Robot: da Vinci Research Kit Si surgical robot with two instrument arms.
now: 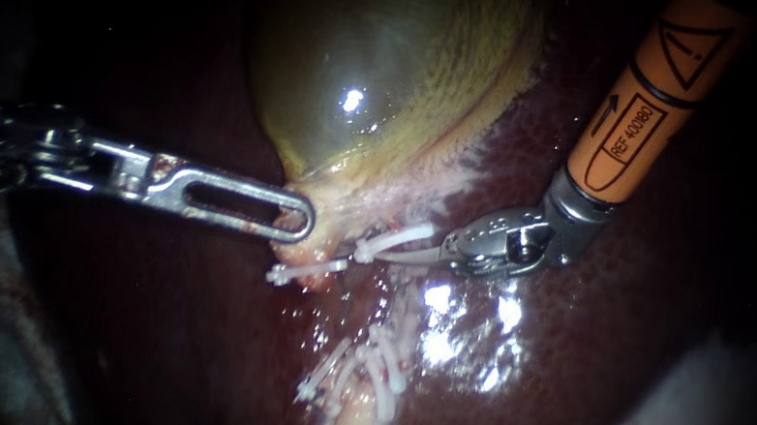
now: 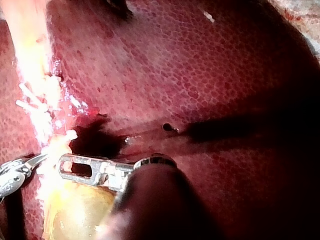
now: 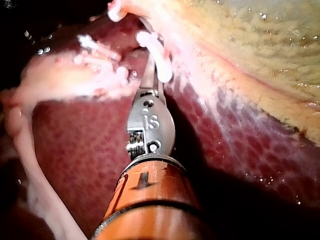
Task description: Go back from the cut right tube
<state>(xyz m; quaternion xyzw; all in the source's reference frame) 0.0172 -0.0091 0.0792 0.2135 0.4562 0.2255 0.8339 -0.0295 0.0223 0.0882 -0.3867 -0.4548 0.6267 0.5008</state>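
Our right instrument (image 1: pixel 397 255), blades seemingly closed, lay against a clip (image 1: pixel 391 241); withdrawing askew, we could snag it. Our left instrument (image 1: pixel 302 222) gripped the gallbladder (image 1: pixel 367 74).

The right instrument (image 3: pixel 150 67) lies with its slim tip just beside a white clip (image 3: pixel 159 57).

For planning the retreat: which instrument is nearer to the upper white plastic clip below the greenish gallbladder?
Right. The right instrument ends beside the upper white clip; the left instrument grips the neck of the greenish gallbladder, apart, on the clip's other side.
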